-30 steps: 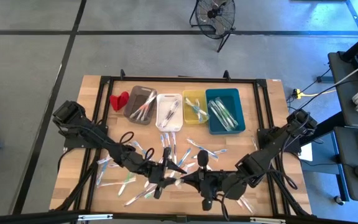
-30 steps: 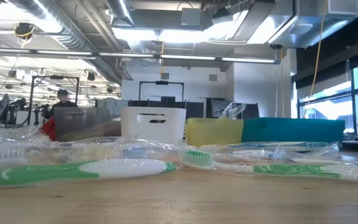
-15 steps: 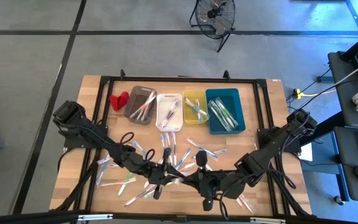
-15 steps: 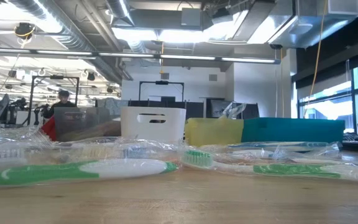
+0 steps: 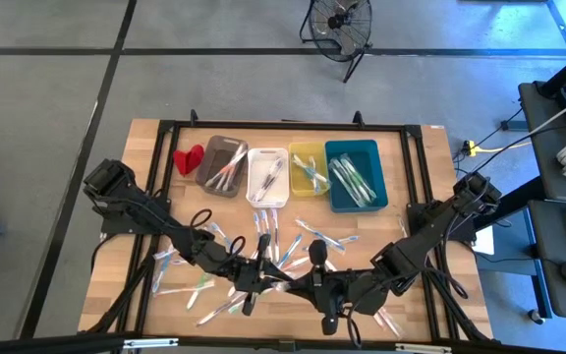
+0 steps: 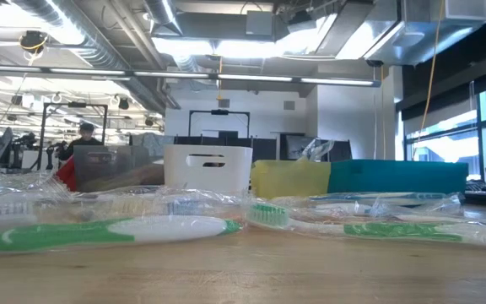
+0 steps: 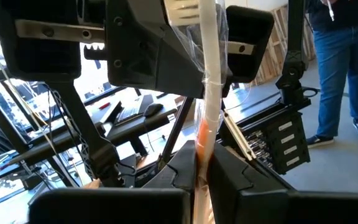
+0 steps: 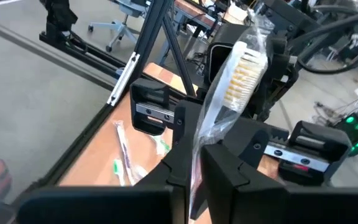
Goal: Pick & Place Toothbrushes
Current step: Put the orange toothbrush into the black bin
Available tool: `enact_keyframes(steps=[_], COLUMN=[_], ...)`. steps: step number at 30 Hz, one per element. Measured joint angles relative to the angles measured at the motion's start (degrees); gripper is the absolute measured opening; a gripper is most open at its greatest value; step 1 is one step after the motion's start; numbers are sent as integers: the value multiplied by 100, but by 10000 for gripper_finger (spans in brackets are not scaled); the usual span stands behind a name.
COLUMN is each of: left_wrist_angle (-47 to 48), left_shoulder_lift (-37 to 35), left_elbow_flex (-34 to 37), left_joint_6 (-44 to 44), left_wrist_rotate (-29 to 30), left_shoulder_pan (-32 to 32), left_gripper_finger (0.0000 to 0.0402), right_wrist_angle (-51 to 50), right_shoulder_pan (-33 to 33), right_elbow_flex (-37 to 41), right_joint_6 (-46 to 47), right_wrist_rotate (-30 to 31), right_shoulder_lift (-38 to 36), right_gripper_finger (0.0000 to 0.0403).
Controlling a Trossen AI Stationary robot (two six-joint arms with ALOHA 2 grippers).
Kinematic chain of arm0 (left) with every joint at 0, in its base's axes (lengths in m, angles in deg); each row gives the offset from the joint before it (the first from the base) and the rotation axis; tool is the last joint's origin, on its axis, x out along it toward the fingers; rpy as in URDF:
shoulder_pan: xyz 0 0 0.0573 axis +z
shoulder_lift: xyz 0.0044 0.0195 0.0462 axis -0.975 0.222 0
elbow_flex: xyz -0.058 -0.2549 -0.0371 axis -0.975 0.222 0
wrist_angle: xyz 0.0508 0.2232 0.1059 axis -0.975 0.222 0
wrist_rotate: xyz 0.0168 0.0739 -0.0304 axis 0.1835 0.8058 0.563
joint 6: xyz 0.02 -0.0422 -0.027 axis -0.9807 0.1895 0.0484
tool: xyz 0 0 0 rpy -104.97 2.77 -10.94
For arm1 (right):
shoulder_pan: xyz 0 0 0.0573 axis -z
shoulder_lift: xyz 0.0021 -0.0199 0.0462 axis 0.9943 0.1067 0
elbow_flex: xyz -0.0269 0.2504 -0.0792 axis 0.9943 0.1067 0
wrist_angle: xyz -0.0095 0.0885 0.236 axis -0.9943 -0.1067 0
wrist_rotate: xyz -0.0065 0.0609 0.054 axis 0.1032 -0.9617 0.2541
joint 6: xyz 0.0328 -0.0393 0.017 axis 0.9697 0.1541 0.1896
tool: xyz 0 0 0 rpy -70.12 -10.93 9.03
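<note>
**Inspector:** Jaws first. Report both.

**Assistant:** Left gripper point(image 5: 260, 280) is closed on a wrapped toothbrush point(image 7: 207, 93); the shaft passes between its fingers point(image 7: 182, 177) and runs on past them. Right gripper point(image 5: 298, 282) is opening around the same brush, whose yellow bristles point(image 8: 240, 78) stand clear of its fingers point(image 8: 182, 146).

**Inspector:** Location?

**Assistant:** Lower centre of the high view, where the two grippers meet nose to nose above the table point(image 5: 430, 177).

**Inspector:** Axis and heading?

**Assistant:** Long axis stands upright, across the line joining the two grippers. Bristles point toward the right gripper. Neither arm is nearer; both have it between their fingers.

**Inspector:** Bins?

**Assistant:** Four bins point(image 5: 268, 175) sit in the upper centre, well apart from the grippers. Loose toothbrushes point(image 5: 190, 285) lie between and around them.

**Inspector:** Judgement?

**Assistant:** Likely a handover; one gripper must release before any carry.
</note>
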Motion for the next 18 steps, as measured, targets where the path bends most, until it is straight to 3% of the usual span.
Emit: enact_keyframes(steps=[5, 13, 18], left_wrist_angle=[13, 45, 48], left_shoulder_lift=[0, 0, 0], left_elbow_flex=[0, 0, 0], left_joint_6=[2, 48, 87], left_wrist_rotate=[31, 28, 32], left_shoulder_pan=[0, 0, -30], left_gripper_finger=[14, 14, 14], right_wrist_angle=[-154, -152, -152], right_shoulder_pan=[-3, -16, -182], right_elbow_flex=[0, 0, 0], right_joint_6=[99, 325, 217], right_wrist_rotate=[24, 98, 1234], right_shoulder_lift=[0, 0, 0], right_gripper_finger=[83, 222, 269])
